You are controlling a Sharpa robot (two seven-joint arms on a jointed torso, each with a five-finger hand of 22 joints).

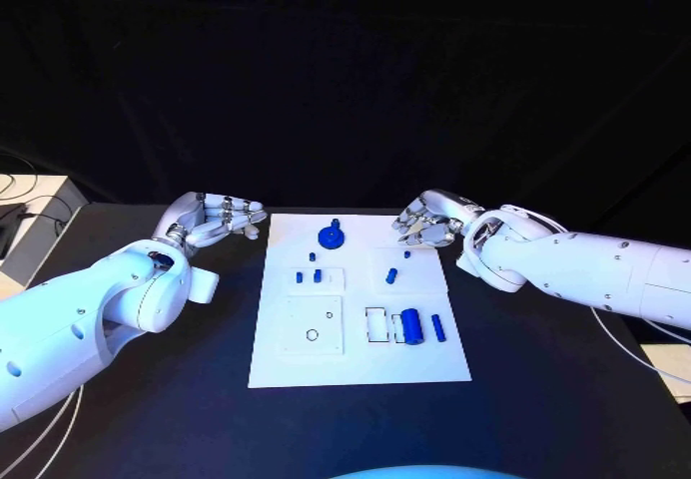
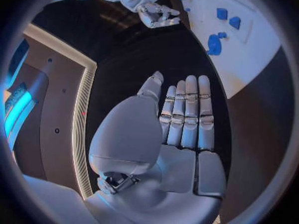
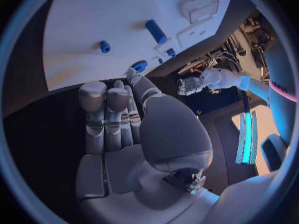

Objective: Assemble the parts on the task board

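We see the white rectangular task board point(image 1: 360, 339) mid-table, small blue plastic parts point(image 1: 412, 326) lying on it. Beyond, left hand point(image 1: 216, 220) flat, fingers pressed together, empty; right hand point(image 1: 429, 222) curled, empty.

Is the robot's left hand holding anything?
No, open. The left hand shows flat, straight fingers and a bare palm, hovering over dark table beside the task board.
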